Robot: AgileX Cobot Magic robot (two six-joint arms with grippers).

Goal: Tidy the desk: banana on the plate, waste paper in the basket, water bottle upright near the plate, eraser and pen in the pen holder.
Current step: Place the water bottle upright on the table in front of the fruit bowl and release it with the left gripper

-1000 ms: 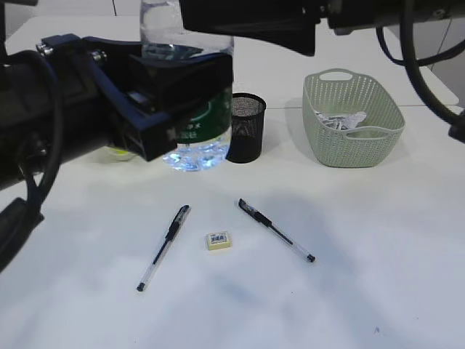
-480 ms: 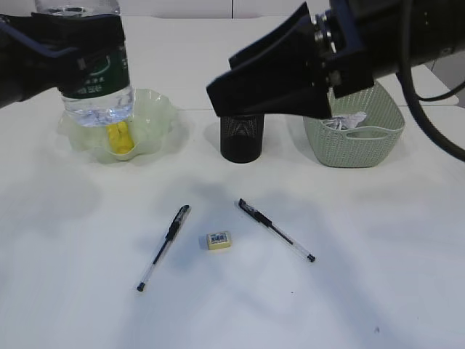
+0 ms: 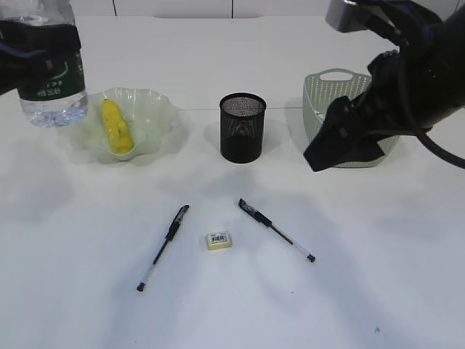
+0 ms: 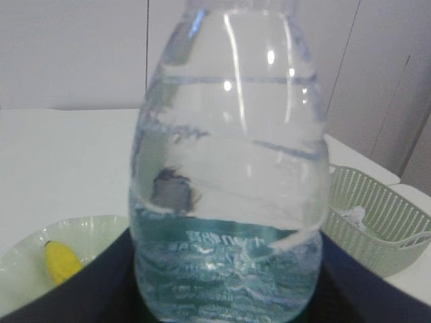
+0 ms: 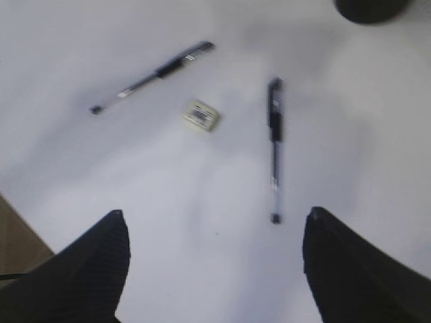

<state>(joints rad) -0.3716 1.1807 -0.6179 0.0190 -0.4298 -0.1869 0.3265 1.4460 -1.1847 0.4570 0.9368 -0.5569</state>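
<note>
Two slim pens (image 3: 163, 247), black mesh cup (image 3: 243, 127)

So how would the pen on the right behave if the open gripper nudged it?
The right pen looks thin, round and stiff, lying flat on the smooth desk, so it would likely roll or skid sideways. Probably light. Its low profile may let fingertips slip over it.

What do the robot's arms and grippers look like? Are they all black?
Mostly, yes. The right arm is black and chunky, with black cables looping along it. The right gripper has two wide, dark fingers with fine ridges. The left gripper looks dark and boxy; little of it shows.
</note>
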